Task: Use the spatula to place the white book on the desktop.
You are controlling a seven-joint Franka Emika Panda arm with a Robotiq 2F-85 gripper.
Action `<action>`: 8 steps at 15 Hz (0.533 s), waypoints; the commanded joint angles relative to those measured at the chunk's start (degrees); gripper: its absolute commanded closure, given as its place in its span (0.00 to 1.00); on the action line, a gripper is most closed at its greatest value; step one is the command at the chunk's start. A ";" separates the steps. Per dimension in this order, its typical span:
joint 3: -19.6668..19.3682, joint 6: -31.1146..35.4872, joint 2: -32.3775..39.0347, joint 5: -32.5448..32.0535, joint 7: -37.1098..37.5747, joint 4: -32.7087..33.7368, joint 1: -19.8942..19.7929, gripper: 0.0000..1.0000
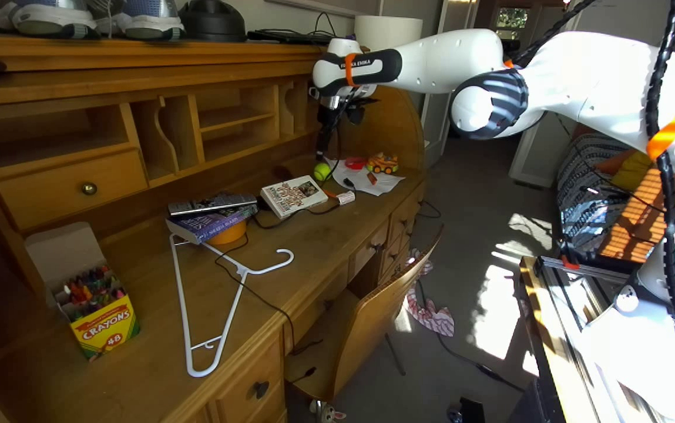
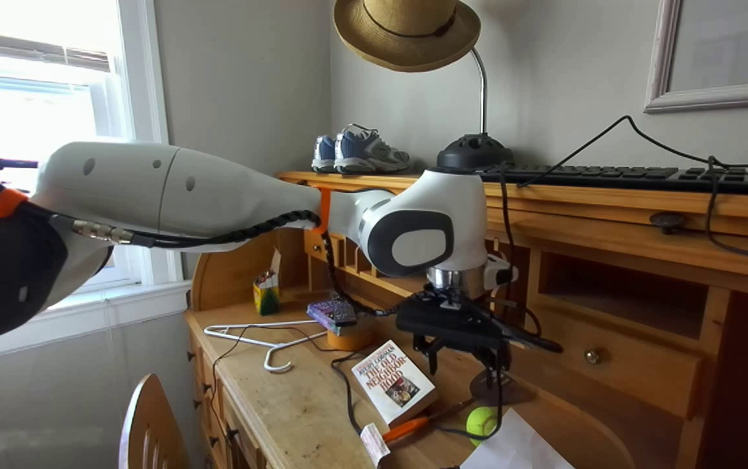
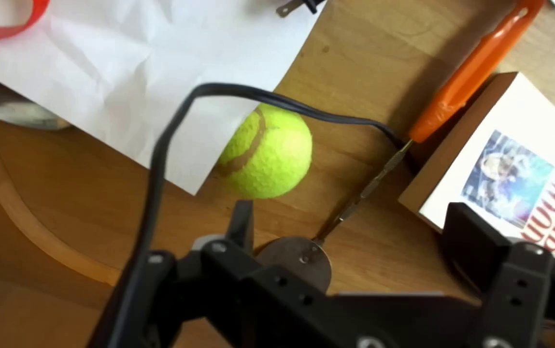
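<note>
Wrist view shows you the gripper [image 3: 352,217] with its jaws spread well apart above the desktop [image 3: 354,82], the white book [image 3: 509,176] at three o'clock from the tennis ball [image 3: 272,154], and the orange-handled spatula [image 3: 435,117] slanting between them toward half past one

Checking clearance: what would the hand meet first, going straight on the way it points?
Likely the spatula, seen between the fingers in the wrist view; depth is unclear, and the white book could come first.

White book [image 2: 393,383] face up on wooden desktop [image 2: 302,417], orange-handled spatula [image 3: 424,126] just beside it
</note>
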 commanded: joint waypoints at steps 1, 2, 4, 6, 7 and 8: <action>0.56 -3.18 -1.67 -0.96 -10.01 -1.03 0.42 0.00; 0.41 -3.80 -1.93 -0.98 -11.91 -1.06 0.58 0.00; 0.40 -6.33 -2.76 -0.76 -15.54 -1.34 0.58 0.00; 0.36 -8.91 -3.48 -0.63 -18.84 -1.37 0.46 0.00; 0.24 -10.28 -3.89 -0.57 -19.75 -1.40 0.44 0.00; 0.29 -12.02 -4.39 -0.40 -20.81 -1.54 0.30 0.00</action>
